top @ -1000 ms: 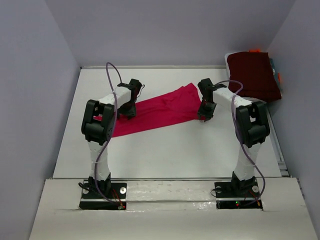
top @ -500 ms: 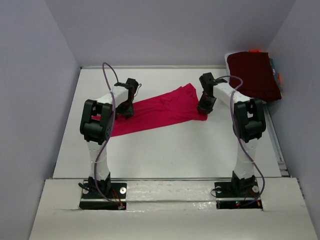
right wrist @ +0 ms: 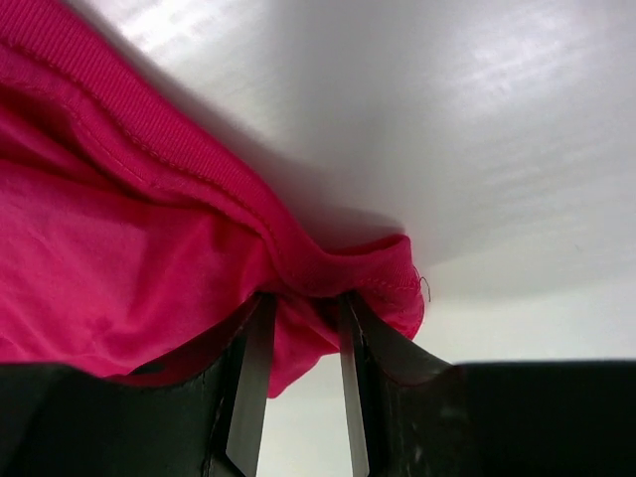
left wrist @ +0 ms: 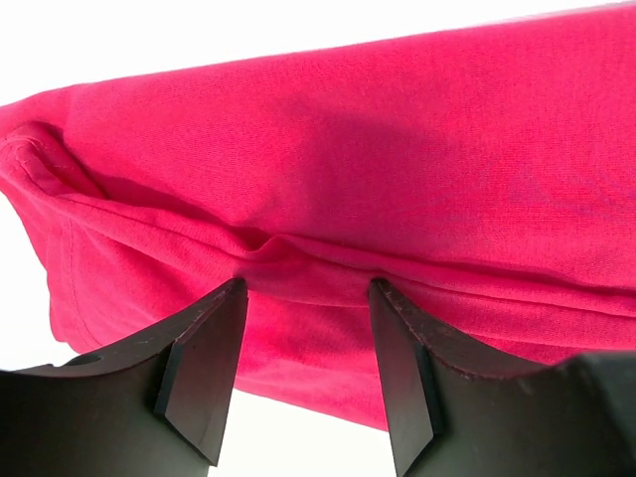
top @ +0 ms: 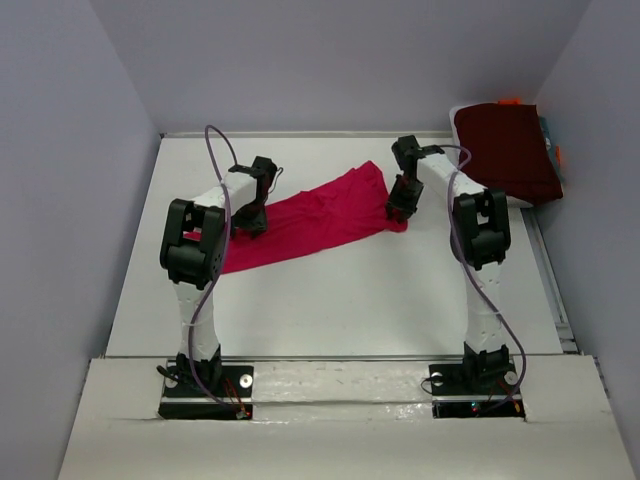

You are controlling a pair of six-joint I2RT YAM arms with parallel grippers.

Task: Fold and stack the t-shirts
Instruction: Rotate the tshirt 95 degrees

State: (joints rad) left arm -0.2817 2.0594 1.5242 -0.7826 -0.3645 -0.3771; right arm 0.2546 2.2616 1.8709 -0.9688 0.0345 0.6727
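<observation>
The left fingers (left wrist: 199, 373) stand wide over the near-left part of the pink t-shirt (top: 320, 215). A soft ridge of its cloth lies between them, and they straddle it rather than pinch it. The shirt lies on the tabletop (top: 340, 300) as a long, rumpled band, slanting from the left arm up toward the right one, already doubled along its length. At its far right end the right fingers (right wrist: 250, 383) are narrow and clamp a bunched hem, with the corner of cloth curling just past them. Well apart, at the far right corner, a maroon t-shirt (top: 508, 150) sits folded, and that looks like the place for the stack.

The step in hand seems to be the fold of the pink shirt, with one end gripped and the other about to be taken. The next move calls for the left fingers to close on all layers of that ridge. Then both ends need to be lifted evenly, so the band stays taut and folds flat.
</observation>
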